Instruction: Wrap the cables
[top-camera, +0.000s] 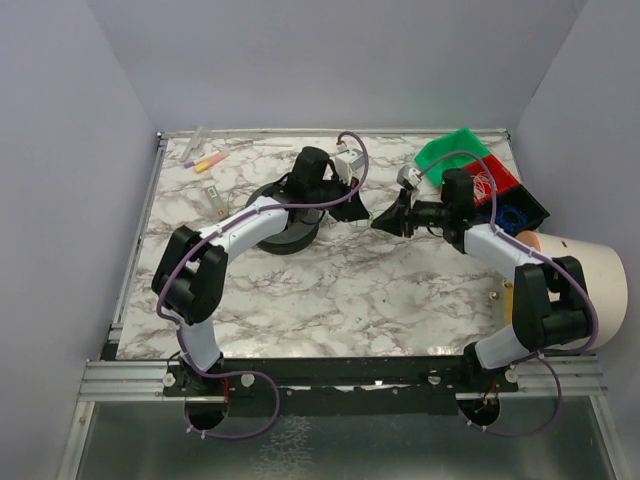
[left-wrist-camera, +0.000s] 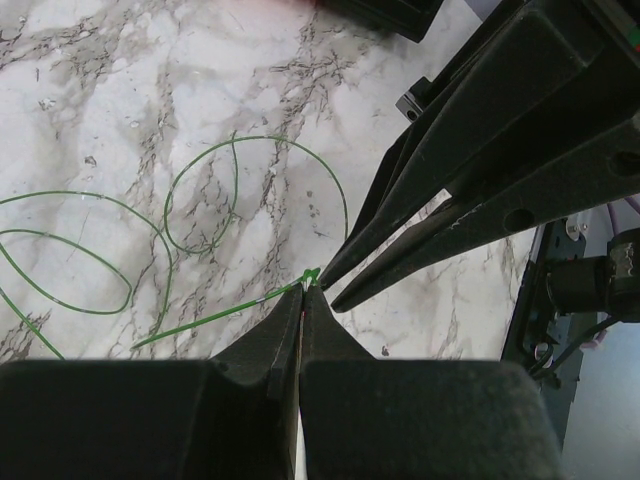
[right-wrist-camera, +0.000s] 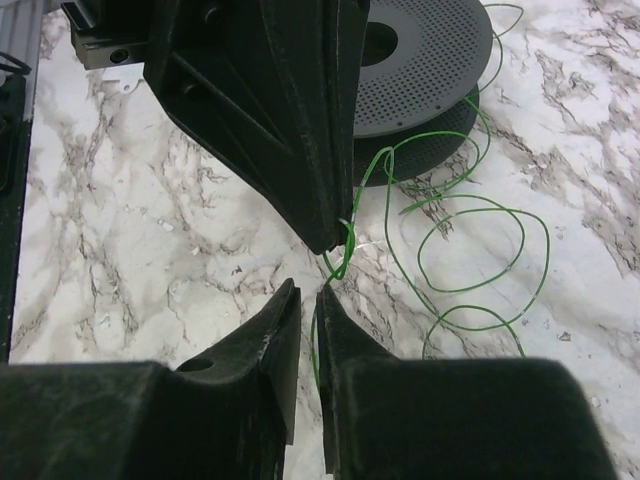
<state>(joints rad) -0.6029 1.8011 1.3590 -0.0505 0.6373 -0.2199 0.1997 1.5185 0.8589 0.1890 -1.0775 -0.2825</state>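
A handover to be secured before release
The green cable (left-wrist-camera: 220, 315), looped on the surface (left-wrist-camera: 120, 100), is pinched at its end by the left gripper (left-wrist-camera: 305, 290) jaws; the right gripper (right-wrist-camera: 308, 295) jaws, narrowly parted around it, should be closed first

Bright, even overhead light in my top view, soft shadows beneath the arms (top-camera: 230, 235) on the table (top-camera: 330, 290), wrist views crisp on the green cable (left-wrist-camera: 262, 138), near foreground black, detail lost, slightly soft.
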